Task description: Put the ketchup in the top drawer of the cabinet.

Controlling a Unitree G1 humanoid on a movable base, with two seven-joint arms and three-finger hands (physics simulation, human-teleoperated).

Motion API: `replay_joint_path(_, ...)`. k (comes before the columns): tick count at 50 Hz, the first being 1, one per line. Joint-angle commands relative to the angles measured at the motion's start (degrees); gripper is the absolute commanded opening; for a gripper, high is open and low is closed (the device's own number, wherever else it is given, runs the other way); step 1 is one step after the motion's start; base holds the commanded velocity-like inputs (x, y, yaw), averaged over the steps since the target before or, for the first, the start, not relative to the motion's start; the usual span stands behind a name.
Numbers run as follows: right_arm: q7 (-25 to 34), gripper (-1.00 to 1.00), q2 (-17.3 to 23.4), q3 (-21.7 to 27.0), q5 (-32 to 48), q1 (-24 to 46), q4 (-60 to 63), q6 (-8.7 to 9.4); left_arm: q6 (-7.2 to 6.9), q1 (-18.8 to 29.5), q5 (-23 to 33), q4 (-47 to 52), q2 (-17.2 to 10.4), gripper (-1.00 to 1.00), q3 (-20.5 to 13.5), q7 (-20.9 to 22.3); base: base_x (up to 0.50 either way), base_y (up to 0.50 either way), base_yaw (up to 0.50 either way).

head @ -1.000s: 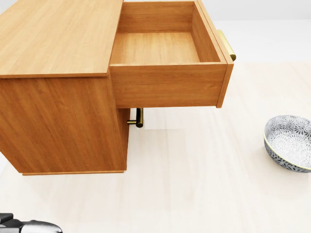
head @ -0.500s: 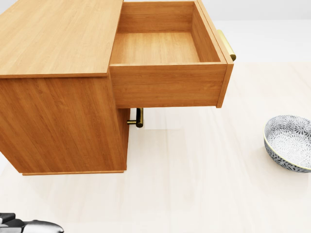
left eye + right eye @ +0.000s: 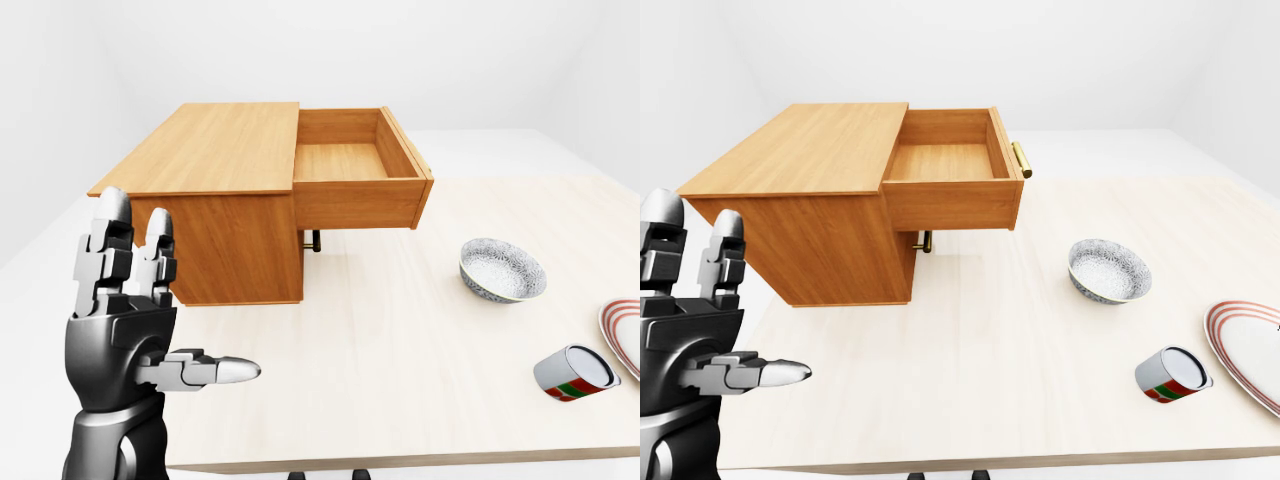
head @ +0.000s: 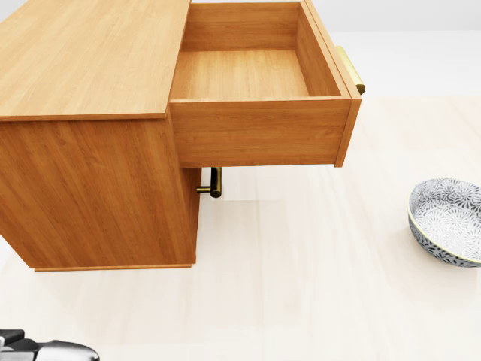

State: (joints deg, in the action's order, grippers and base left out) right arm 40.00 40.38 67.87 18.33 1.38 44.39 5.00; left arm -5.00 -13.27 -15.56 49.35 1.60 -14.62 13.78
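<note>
Plainly, we are finding no ketchup in any of the three views, so we cannot tell where it is or how it looks. What we are seeing of the task is the cabinet point(image 3: 215, 190), a light wooden box standing on the pale table point(image 3: 400, 340), with its top drawer point(image 3: 350, 165) standing pulled out toward the view's right, showing a bare wooden floor inside. The head view is looking closely down on the cabinet and is giving us the small brass pull point(image 4: 213, 183) tucked under the drawer, while the right-eye view is showing the drawer's own brass handle point(image 3: 1020, 160) on its outer face. All three views are taking in a thing lying farther off: to the right of the cabinet a patterned bowl point(image 3: 502, 270) is sitting upright, and, in the eye views only, lower right of it, well apart from the cabinet, a can point(image 3: 575, 372) with a red and green label is lying on its side, just beside a red-rimmed plate point(image 3: 1250, 352) at the view's edge. The left hand point(image 3: 125, 320) is hanging below and left of the cabinet, holding nothing, its fingers spread: two pointing up, the thumb reaching rightward. We are counting one cabinet, one drawer standing out, two brass handles, one bowl, one can, one plate and one hand.
</note>
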Motion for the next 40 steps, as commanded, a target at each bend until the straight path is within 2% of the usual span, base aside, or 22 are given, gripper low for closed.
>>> replay_joint_path(1,0.00,0.95,-5.88,-1.43,2.36,-1.99,-1.56,0.00,0.00,-0.05,0.32,-0.51,0.04,1.00,0.28,0.05,0.00,0.00,0.00)
replay_joint_path(11,0.00,0.94,-10.68,-3.15,2.58,-4.72,-5.35,0.00,0.00,0.06,0.32,-0.75,-0.01,1.00,0.29,0.05,0.00,0.00,0.00)
replay_joint_path(26,0.00,0.95,-12.23,-2.87,1.30,-6.31,-9.94,0.00,0.00,-0.06,0.62,-0.81,-0.05,1.00,0.71,-0.10,0.00,0.00,0.00)
replay_joint_path(40,0.00,0.94,-16.48,-2.87,2.41,-9.41,-9.52,0.00,0.00,-0.10,0.81,-1.00,-0.06,1.00,0.88,-0.19,0.00,0.00,0.00)
